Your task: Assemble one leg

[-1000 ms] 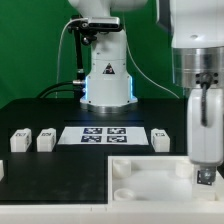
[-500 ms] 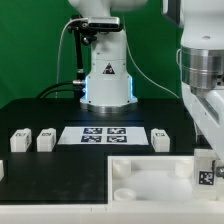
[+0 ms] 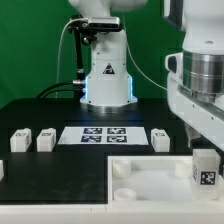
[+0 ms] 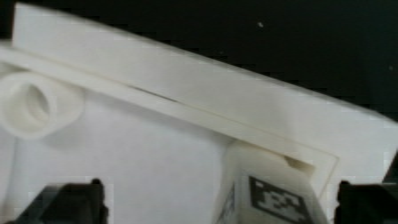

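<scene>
A white leg with a black-and-white tag stands upright at the near corner of the large flat white tabletop part, at the exterior view's right. My gripper hangs just above it. In the wrist view the leg sits between the two dark fingertips, nearer the other fingertip, with a wide gap on one side. The gripper is open and touches nothing that I can see. A round corner socket of the tabletop shows further off.
Three loose white legs lie on the black table: two at the exterior view's left and one right of the marker board. The marker board lies in the middle. The robot base stands behind.
My gripper has shifted toward the exterior view's right. The leg, earlier mostly covered by the fingers, now stands exposed below them.
</scene>
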You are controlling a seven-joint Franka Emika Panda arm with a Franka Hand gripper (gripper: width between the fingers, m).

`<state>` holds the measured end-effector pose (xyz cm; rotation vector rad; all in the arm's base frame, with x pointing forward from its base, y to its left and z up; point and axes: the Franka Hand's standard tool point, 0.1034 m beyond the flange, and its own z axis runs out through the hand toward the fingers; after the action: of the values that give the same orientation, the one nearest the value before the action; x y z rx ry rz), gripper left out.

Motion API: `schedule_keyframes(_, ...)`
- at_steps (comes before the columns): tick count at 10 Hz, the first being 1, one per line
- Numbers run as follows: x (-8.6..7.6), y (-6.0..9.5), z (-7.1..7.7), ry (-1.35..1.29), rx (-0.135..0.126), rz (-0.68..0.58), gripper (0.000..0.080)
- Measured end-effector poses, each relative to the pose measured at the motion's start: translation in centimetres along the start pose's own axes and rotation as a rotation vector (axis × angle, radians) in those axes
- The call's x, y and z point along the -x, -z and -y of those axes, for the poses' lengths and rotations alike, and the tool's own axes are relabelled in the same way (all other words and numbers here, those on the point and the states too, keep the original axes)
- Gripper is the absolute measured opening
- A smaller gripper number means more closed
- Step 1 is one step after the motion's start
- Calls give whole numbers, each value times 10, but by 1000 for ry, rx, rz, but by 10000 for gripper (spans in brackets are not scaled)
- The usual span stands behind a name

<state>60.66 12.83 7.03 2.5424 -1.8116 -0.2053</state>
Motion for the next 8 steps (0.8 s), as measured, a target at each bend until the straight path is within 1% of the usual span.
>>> schedule_keyframes(1, -8, -1, 4, 144, -40, -23, 649)
schedule_keyframes(2, -13, -1, 6, 272, -71, -49, 649)
schedule_keyframes(4, -21, 9, 13, 532, -103, -82, 649)
schedule_keyframes(5, -23, 11, 16, 640, -115, -102, 649)
schedule_keyframes(6, -23, 11, 17, 746, -117, -115, 649)
schedule_keyframes(7, -21, 11, 17, 798, -114, -117, 649)
schedule_keyframes(8, -22, 9, 15, 925, -97, -130, 649)
